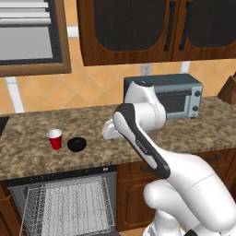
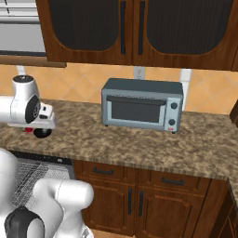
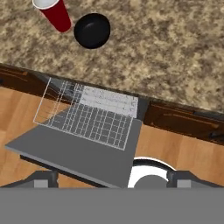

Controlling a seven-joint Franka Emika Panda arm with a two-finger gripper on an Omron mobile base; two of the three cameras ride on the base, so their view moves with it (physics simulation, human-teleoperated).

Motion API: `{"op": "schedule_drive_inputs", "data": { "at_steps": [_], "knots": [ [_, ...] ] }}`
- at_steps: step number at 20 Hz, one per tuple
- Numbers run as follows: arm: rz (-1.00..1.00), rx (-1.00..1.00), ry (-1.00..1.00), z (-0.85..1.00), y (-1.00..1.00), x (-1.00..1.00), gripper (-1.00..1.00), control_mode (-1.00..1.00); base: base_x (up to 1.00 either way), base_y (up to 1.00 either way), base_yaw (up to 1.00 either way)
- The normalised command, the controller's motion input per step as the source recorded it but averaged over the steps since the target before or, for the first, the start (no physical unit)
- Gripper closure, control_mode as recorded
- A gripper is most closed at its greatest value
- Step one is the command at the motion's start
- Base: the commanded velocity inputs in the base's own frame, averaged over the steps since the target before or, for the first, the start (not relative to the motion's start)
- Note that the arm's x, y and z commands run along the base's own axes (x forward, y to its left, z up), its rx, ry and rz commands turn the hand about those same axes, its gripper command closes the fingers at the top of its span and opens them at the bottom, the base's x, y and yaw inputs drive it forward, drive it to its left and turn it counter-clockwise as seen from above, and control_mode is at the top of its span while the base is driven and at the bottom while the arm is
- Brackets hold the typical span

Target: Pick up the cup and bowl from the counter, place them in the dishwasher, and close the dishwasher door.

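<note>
Nearest, flat grey dishwasher door lowered under white wire rack; glossy black bowl beside tapered red cup on speckled granite counter; gripper spread wide, empty.

We saw dark wooden wall cabinets above an orange tiled backsplash, a grey-blue toaster oven, and wood flooring.

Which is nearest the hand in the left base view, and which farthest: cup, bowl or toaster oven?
1. bowl, on the counter, just left of the hand.
2. cup, left of the bowl.
3. toaster oven, at the counter's back, to the right.
</note>
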Motion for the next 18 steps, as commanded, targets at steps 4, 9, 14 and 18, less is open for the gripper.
{"op": "schedule_drive_inputs", "data": {
  "at_steps": [4, 9, 14, 18],
  "knots": [
    [0.05, 0.00, 0.14, -0.47, 0.46, 0.28, -1.00, -1.00, 0.00, 0.00, 0.00],
    [0.00, 0.00, 0.06, -0.26, 0.34, 0.47, -1.00, -1.00, 0.00, 0.00, 0.00],
    [0.00, -0.06, 0.00, -0.07, 0.31, 0.30, -1.00, -1.00, 0.00, 0.00, 0.00],
    [0.00, -0.07, 0.00, -0.05, 0.34, 0.28, -1.00, -1.00, 0.00, 0.00, 0.00]
  ]
}}
